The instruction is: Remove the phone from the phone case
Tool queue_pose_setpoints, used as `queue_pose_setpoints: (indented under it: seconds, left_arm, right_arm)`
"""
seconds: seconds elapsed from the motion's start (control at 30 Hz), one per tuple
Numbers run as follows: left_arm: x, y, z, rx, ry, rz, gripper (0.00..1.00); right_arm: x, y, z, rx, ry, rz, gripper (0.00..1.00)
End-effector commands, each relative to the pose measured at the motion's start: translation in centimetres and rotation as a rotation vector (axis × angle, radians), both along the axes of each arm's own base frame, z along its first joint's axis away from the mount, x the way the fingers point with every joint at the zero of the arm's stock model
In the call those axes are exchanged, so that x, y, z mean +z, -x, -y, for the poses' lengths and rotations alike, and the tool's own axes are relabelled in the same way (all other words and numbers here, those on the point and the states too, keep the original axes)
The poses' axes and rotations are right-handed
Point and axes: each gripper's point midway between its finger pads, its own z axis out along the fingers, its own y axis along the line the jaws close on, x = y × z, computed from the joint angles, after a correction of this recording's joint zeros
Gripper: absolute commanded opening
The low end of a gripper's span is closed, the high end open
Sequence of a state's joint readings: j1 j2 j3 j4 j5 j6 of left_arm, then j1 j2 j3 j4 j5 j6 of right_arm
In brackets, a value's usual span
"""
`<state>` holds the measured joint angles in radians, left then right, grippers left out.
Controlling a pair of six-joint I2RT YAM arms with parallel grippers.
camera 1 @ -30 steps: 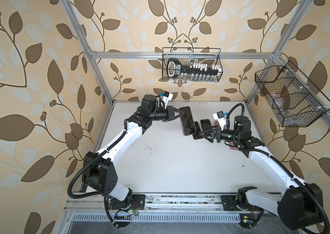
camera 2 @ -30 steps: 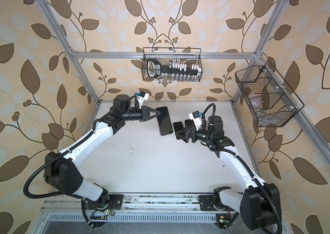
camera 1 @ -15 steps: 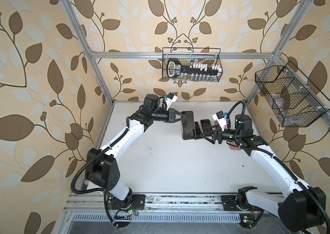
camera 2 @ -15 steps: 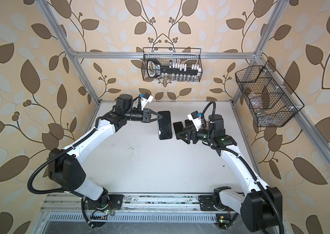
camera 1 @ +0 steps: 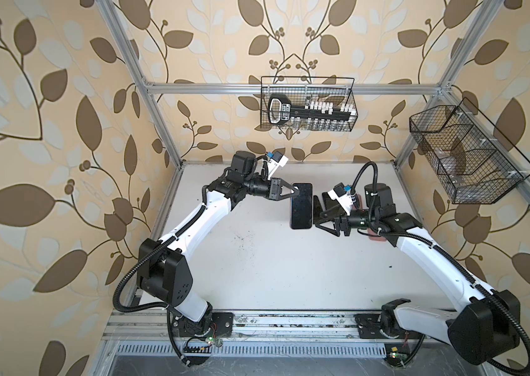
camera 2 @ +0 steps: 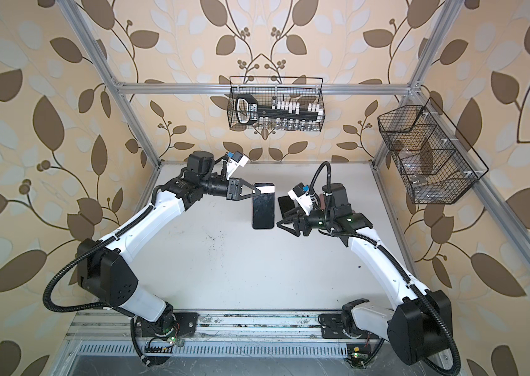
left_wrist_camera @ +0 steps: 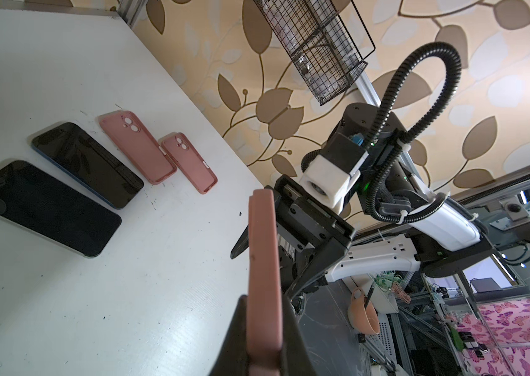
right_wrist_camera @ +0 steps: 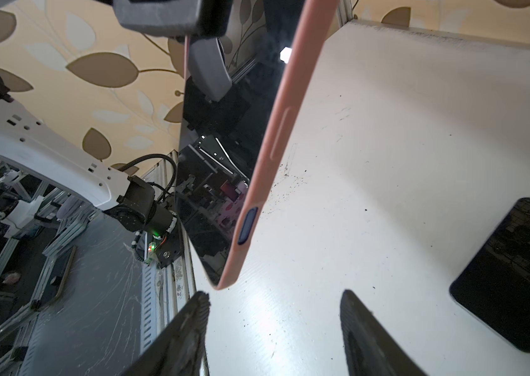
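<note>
The right gripper (right_wrist_camera: 273,328) stands part-open and holds nothing. Its two dark fingers (right_wrist_camera: 188,332) flank only the bare white tabletop (right_wrist_camera: 387,146).

Just ahead of the fingertips, not yet between them, hangs the lower corner of the black glass-fronted phone (right_wrist_camera: 221,156). The phone sits in its salmon-pink soft case (right_wrist_camera: 278,136) and is raised clear of the table.

At the end of the phone farthest from this gripper, the left gripper (camera 1: 297,192) is clamped shut across phone and case together.

Recommended procedure:
1. Advance the right gripper until only the case rim at that corner lies between the jaws.
2. Do not bite glass and back together, as that would likely lock the phone into the case.
3. Peel the rim away from the screen while the left gripper resists.

Probable risk: the phone pivots in the left grip.

On the table beneath the right gripper lie two bare black phones (left_wrist_camera: 42,205) and two empty pink cases (left_wrist_camera: 136,146). Stay clear of them.
</note>
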<state>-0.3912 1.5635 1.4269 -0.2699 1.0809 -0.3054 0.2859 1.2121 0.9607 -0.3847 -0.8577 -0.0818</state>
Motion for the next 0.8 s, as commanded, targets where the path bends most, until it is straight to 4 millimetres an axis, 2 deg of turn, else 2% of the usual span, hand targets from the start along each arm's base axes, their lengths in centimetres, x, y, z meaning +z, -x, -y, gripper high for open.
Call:
queue_pose_setpoints:
  seconds: [0.0,0.27,0.47,0.77]
  left_arm:
    - [3.1,1.2,-0.1,-0.081,0.054,0.111,0.0]
    - [3.1,1.4,0.0,-0.114,0.05,0.115,0.0]
    - [2.9,1.4,0.0,-0.116,0.05,0.11,0.0]
    - [3.1,1.5,0.1,-0.115,0.058,0.107,0.0]
  right_arm:
    - [0.6,1.0,-0.8,0.073,0.016,0.028,0.6]
    - [0.2,2.1,-2.2,0.127,0.05,0.032,0.49]
    - [0.2,2.2,-3.0,0.161,0.061,0.028,0.42]
    - [-0.4,2.5,-3.4,0.201,0.064,-0.002,0.4]
